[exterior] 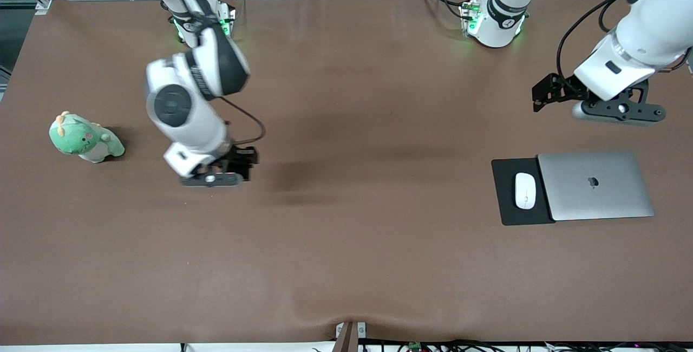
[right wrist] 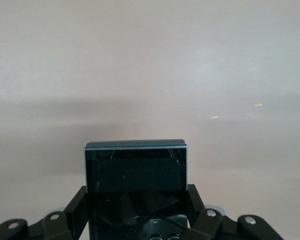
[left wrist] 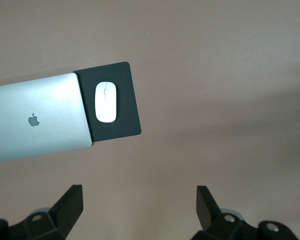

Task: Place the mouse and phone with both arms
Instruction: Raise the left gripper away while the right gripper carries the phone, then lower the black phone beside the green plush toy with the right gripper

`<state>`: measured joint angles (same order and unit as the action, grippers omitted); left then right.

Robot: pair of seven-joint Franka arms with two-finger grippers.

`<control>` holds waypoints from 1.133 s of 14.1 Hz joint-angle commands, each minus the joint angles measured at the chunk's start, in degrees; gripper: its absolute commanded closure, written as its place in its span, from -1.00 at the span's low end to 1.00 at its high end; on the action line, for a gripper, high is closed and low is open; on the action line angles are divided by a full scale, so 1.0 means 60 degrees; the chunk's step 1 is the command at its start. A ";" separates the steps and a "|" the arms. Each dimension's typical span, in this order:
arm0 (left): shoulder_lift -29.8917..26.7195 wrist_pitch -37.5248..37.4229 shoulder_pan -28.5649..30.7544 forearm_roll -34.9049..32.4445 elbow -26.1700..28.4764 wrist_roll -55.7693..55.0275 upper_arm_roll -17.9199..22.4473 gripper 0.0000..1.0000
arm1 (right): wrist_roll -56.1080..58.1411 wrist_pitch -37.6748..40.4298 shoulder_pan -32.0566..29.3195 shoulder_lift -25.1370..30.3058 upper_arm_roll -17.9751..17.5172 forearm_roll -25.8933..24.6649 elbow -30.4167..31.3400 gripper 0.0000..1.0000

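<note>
The white mouse (exterior: 524,190) lies on a flat black pad (exterior: 506,206) beside a closed silver laptop (exterior: 595,185), toward the left arm's end of the table. In the left wrist view the mouse (left wrist: 105,102) lies on the pad (left wrist: 127,80). My left gripper (exterior: 544,95) (left wrist: 140,200) is open and empty, in the air over bare table between its base and the laptop. My right gripper (exterior: 246,163) (right wrist: 136,200) is shut on the black phone (right wrist: 136,172), which sits flat between its fingers well above the brown table, toward the right arm's end.
A green plush toy (exterior: 85,138) stands near the right arm's end of the table. The laptop (left wrist: 40,120) overlaps one edge of the pad. The brown table cover (exterior: 346,233) bulges at the edge nearest the front camera.
</note>
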<state>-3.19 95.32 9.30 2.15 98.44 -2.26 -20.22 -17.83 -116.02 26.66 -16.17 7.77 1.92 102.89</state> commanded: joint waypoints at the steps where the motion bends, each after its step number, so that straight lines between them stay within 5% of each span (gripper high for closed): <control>1: 0.0092 -0.0578 -0.1324 0.0170 -0.0512 0.0026 0.1181 -1.00 | 0.1135 0.0701 -0.1201 0.0686 -0.0168 0.0003 0.0224 1.00; 5: -0.0024 -0.0974 -0.2967 0.0170 -0.0733 -0.0121 0.2737 -1.00 | 0.2908 0.1084 -0.3165 0.0907 -0.0168 0.0017 0.0239 1.00; 9: -0.0010 -0.0989 -0.3657 0.0170 -0.0733 -0.0136 0.3455 -1.00 | 0.4476 0.0881 -0.4821 0.0790 -0.0168 0.0557 0.0618 1.00; 16: 0.0473 -0.0989 -0.3483 0.0009 -0.1463 -0.0062 0.3399 -1.00 | 0.5855 -0.1929 -0.5630 0.0922 -0.0168 0.0735 0.3340 1.00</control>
<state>-2.33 90.73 -11.31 2.19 93.84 -2.57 -0.41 15.01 -123.50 -5.42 -12.59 8.01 5.45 117.86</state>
